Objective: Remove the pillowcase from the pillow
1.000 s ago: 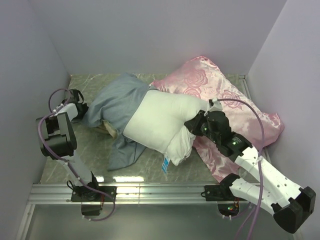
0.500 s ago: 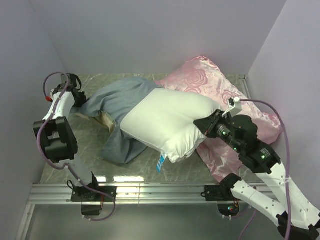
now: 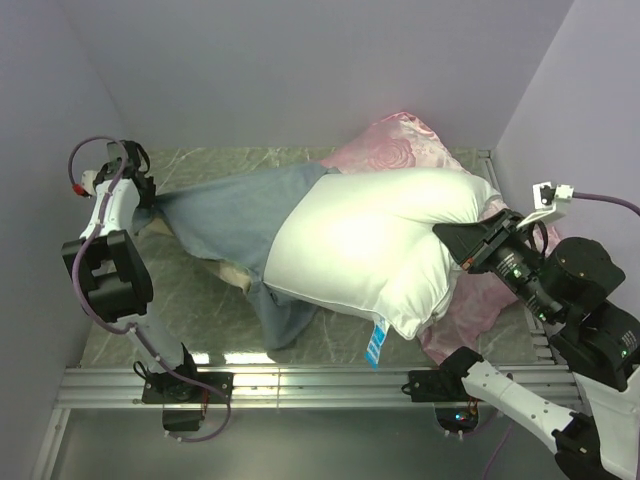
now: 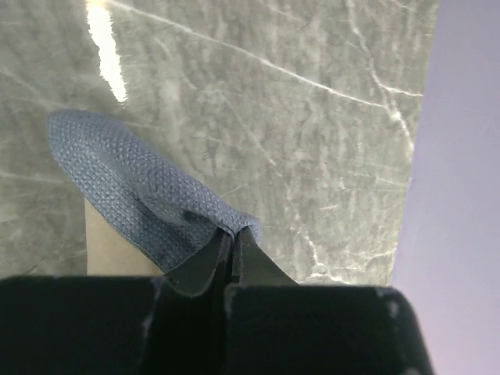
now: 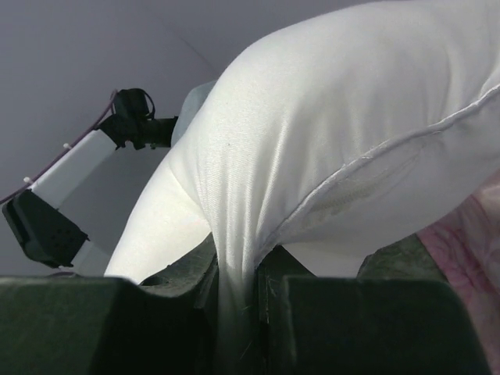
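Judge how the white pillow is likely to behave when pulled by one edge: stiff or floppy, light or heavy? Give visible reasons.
Probably soft and squashy: the pillow puckers where the right gripper pinches its seam. Likely light for its bulk, since one pinch seems to lift its end. It may drag, as its far end sits inside the pillowcase.

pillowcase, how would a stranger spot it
Find the big white pillow on the table. The pillowcase is the grey-blue cloth stretched from its left end to the left pincer; unlike the shiny pink rose cloth behind, it is plain and matte.
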Action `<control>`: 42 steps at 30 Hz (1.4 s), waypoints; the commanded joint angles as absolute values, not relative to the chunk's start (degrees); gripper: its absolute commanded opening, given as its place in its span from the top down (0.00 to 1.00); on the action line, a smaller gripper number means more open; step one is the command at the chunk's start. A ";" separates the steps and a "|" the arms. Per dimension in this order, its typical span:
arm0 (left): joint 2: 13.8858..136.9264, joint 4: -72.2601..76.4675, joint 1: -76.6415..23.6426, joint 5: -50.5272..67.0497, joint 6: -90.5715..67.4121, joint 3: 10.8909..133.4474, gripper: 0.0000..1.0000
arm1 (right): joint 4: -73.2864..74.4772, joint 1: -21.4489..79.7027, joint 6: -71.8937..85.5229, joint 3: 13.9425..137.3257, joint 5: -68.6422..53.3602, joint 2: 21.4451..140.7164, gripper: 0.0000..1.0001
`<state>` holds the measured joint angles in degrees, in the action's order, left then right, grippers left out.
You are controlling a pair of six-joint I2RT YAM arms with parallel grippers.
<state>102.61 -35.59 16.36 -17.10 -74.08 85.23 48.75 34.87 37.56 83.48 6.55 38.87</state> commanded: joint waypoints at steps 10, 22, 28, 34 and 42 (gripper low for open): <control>105.81 -24.26 18.90 -24.08 -70.92 92.27 0.99 | 44.20 34.19 33.66 97.37 17.67 37.09 1.00; 109.86 -23.20 18.46 -25.84 -68.11 98.00 0.99 | 50.01 36.99 33.31 109.78 20.57 36.12 1.00; 109.34 -22.59 18.19 -26.11 -67.68 100.37 0.99 | 48.52 38.49 33.66 105.03 21.18 34.81 1.00; 109.95 -24.17 18.28 -27.59 -67.33 103.71 0.99 | 49.74 41.04 33.31 105.20 25.04 33.75 1.00; 110.74 -23.46 18.28 -26.98 -67.50 104.50 0.99 | 50.19 48.42 34.19 104.95 30.14 31.46 1.00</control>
<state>109.38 -31.94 15.09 -17.02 -67.96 102.13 64.38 47.22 33.61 101.23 19.77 36.36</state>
